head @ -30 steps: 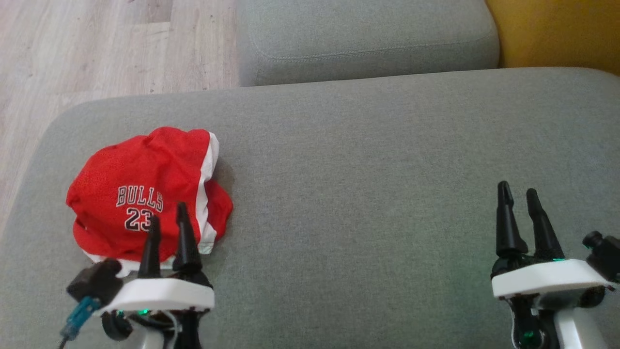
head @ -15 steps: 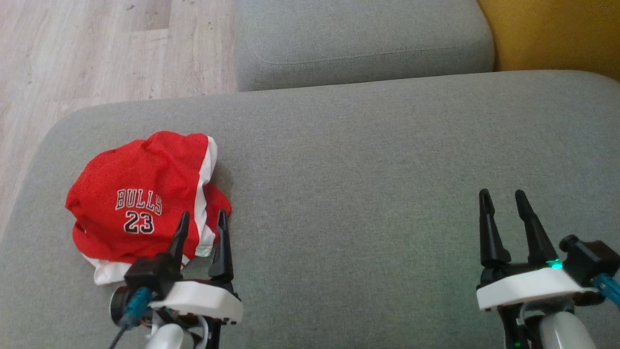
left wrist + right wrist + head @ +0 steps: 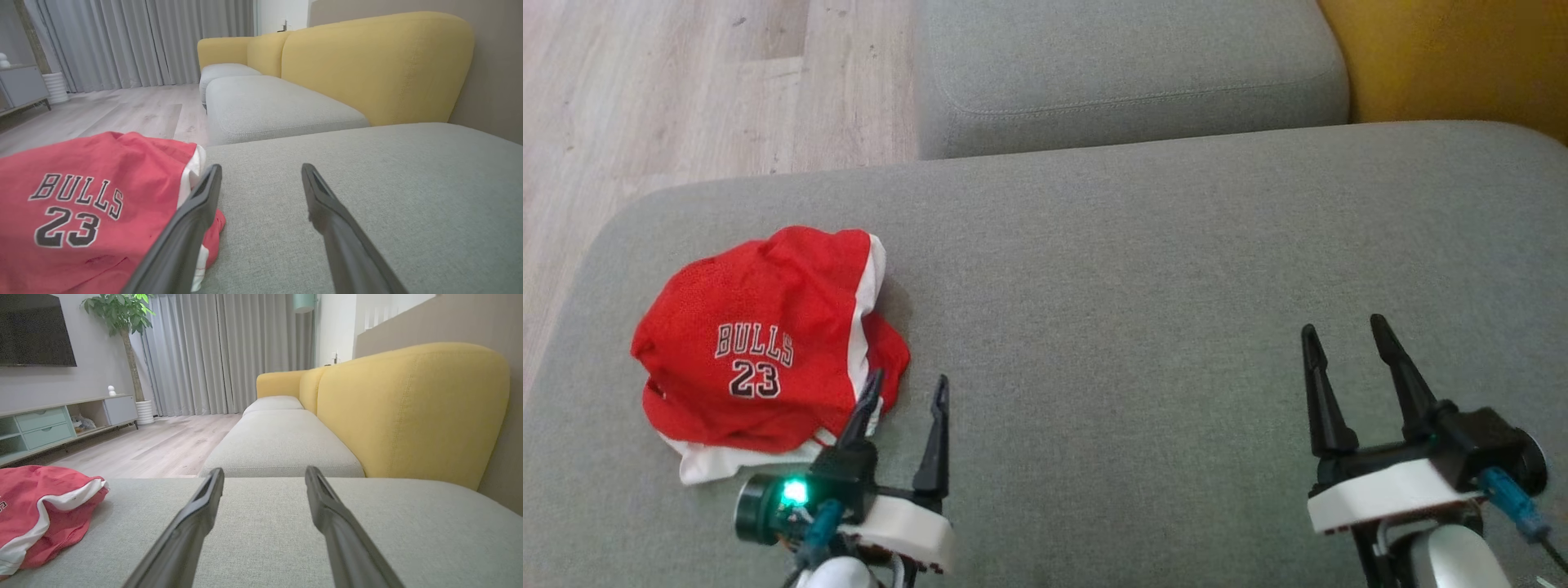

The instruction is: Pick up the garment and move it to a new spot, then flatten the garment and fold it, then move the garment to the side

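Note:
The garment [image 3: 756, 351] is a red jersey with white trim and "BULLS 23" lettering, lying crumpled on the left part of the grey cushion [image 3: 1135, 327]. My left gripper [image 3: 908, 384] is open just beside its near right edge, one finger over the red cloth and nothing between the fingers. In the left wrist view the garment [image 3: 77, 204] lies left of the open left gripper [image 3: 261, 173]. My right gripper [image 3: 1343, 331] stands open over bare cushion at the lower right. The right wrist view has the garment [image 3: 36, 510] far left of the open right gripper [image 3: 264, 473].
A second grey seat cushion [image 3: 1127, 73] lies beyond the one I work on. A yellow sofa back [image 3: 1454, 57] stands at the far right. Pale wooden floor [image 3: 686, 90] runs along the cushion's left edge. A TV cabinet [image 3: 53, 424] and curtains stand far off.
My left gripper has moved right, from over the jersey's lettering to its near right edge. The right gripper has shifted a little left. The head camera has also shifted slightly.

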Available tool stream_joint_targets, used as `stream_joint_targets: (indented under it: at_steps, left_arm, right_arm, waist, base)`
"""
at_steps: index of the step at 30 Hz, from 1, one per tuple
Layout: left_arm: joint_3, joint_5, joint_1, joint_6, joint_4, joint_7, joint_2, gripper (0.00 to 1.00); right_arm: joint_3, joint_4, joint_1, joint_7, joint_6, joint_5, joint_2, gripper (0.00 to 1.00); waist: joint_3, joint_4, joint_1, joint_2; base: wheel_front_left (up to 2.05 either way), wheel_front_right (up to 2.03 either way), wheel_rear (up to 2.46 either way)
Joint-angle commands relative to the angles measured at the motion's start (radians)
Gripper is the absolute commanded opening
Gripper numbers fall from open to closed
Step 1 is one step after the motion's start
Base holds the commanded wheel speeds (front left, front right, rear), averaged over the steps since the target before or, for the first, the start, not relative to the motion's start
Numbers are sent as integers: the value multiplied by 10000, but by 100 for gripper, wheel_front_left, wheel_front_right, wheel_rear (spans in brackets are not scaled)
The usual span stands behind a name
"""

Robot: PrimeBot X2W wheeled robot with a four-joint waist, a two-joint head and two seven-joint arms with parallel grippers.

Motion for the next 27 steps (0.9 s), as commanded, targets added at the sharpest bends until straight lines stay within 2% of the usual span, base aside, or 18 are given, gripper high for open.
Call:
stream_joint_targets:
  at_steps: [1, 8, 10, 13, 20, 27]
  left_arm:
    - [83, 330, -706, 48, -186, -182, 184, 100]
    - [-148, 701, -831, 237, -110, -361, 173, 100]
    - [-178, 520, -749, 38, -114, -420, 113, 100]
    - [-39, 410, -656, 10, -199, -509, 38, 100]
    - [560, 7, -284, -285, -255, -717, -323, 100]
    - [731, 478, -32, -741, -39, -924, -511, 100]
  right_arm:
    - [237, -453, -246, -176, 62, -452, -81, 100]
    - [274, -496, -208, -354, 65, -1452, -85, 100]
    - [253, -507, -166, -413, 67, -1648, -86, 100]
    - [184, -456, -84, -501, 69, -1770, -88, 100]
    - [-64, -38, 135, -708, 73, -741, -93, 100]
    - [-212, 444, 166, -913, 78, -20, -97, 100]
  waist:
    - [-8, 0, 0, 0]
    - [-40, 4, 0, 0]
    - [-49, 19, 0, 0]
    - [-60, 32, 0, 0]
    - [-80, 19, 0, 0]
    - [-123, -60, 0, 0]
  base:
    - [0, 0, 0]
    - [0, 0, 0]
    - [0, 0, 0]
    - [0, 0, 0]
    - [0, 0, 0]
    - [0, 0, 0]
